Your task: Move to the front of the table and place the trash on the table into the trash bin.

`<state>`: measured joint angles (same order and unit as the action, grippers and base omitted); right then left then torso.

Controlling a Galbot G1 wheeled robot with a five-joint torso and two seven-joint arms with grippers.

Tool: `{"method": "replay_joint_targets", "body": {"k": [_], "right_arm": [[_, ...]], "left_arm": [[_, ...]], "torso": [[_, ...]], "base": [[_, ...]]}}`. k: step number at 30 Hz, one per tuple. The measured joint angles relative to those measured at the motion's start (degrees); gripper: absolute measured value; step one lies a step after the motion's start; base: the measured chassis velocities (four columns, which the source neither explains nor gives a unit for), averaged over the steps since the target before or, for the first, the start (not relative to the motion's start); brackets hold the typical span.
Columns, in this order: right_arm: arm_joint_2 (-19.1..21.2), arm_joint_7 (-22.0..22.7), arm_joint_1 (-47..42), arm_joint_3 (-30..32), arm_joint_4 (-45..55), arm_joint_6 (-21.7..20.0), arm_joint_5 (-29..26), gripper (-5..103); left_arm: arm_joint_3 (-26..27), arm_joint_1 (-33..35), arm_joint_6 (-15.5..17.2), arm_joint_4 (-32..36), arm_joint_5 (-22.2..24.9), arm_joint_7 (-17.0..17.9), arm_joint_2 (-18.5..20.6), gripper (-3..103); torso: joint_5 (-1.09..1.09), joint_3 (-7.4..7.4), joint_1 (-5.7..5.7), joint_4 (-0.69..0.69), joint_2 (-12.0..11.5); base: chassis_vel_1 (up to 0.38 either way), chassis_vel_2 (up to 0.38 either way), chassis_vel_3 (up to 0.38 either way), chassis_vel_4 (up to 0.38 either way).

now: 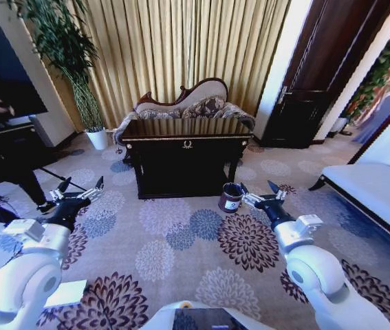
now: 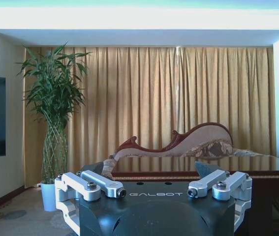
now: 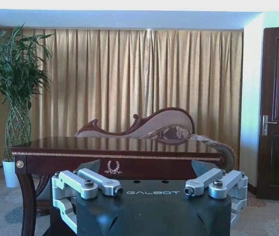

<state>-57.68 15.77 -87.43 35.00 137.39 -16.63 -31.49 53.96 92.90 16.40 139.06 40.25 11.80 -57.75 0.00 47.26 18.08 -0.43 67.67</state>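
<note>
Dark, glossy wood makes up the table (image 1: 184, 148), which stands across a patterned carpet (image 1: 181, 240) from the robot, in front of gold curtains (image 1: 181, 48) and a carved chaise longue (image 1: 191, 103). The table has gold trim along its front edge and a gold emblem at the centre of the front. Its top reflects the curtains; from the head view no trash can be made out on it.

The trash bin (image 1: 231, 196), a small round dark brown bucket with a white label, sits on the carpet just beside the table's front corner on the robot's right.

Both arms reach forward and high over the carpet, well short of the table. The left tool (image 1: 79, 194) hangs out toward the robot's left, well apart from the table's left end, its fingers spread and holding nothing. The right tool (image 1: 263, 194) is near the trash bin, just to the bin's right and apart from it, its fingers likewise spread and empty.

In the left wrist view the left tool (image 2: 155, 191) faces the table's top edge, with a tall green plant (image 2: 54, 108) in a white pot beside the curtains. In the right wrist view the right tool (image 3: 153, 188) points at the table's front, with the emblem above it and a dark wooden door (image 3: 278, 113) to one side.
</note>
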Motion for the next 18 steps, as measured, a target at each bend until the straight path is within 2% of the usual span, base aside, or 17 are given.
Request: {"method": "replay_joint_targets", "body": {"k": [18], "right_arm": [[0.0, 0.0, 0.0, 0.0, 0.0, 0.1, 0.0, 100]], "left_arm": [[0.0, 0.0, 0.1, 0.0, 0.0, 0.0, 0.0, 100]], "torso": [[0.0, 0.0, 0.0, 0.0, 0.0]], "base": [[0.0, 0.0, 0.0, 0.0]]}}
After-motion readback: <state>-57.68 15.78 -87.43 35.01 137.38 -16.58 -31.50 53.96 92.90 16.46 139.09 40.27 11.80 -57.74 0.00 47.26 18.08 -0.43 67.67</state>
